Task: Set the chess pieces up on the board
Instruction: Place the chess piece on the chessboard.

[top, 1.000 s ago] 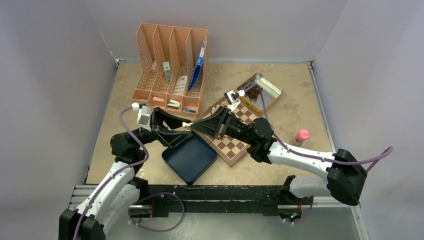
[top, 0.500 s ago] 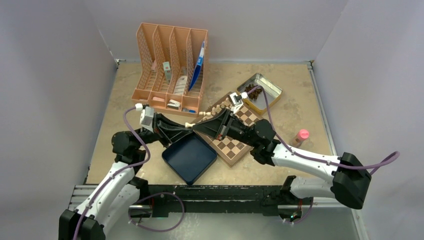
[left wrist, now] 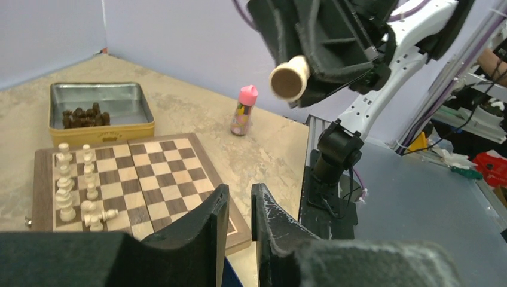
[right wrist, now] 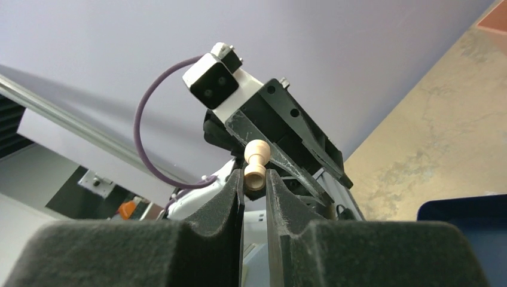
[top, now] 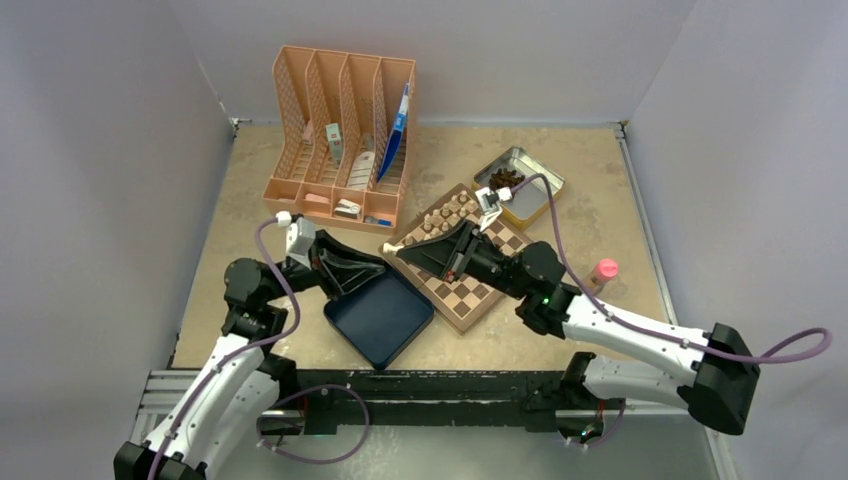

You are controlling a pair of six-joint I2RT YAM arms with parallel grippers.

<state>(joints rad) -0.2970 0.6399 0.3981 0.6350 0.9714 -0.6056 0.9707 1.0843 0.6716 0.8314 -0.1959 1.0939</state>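
Mostly beige tabletop, lilac walls; right hand pinches chess piece, left hand slightly open.

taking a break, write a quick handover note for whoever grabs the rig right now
Left gripper: almost closed, holding nothing.
Right gripper: shut on one pale chess piece, held in the air.
Board: two short rows of standing pieces along one edge; a tipped piece lies beside them.
Done: only that edge is started.
Left: place the held piece, stand the tipped one up, fill the other ranks. Dark chess pieces sit in the metal tin.
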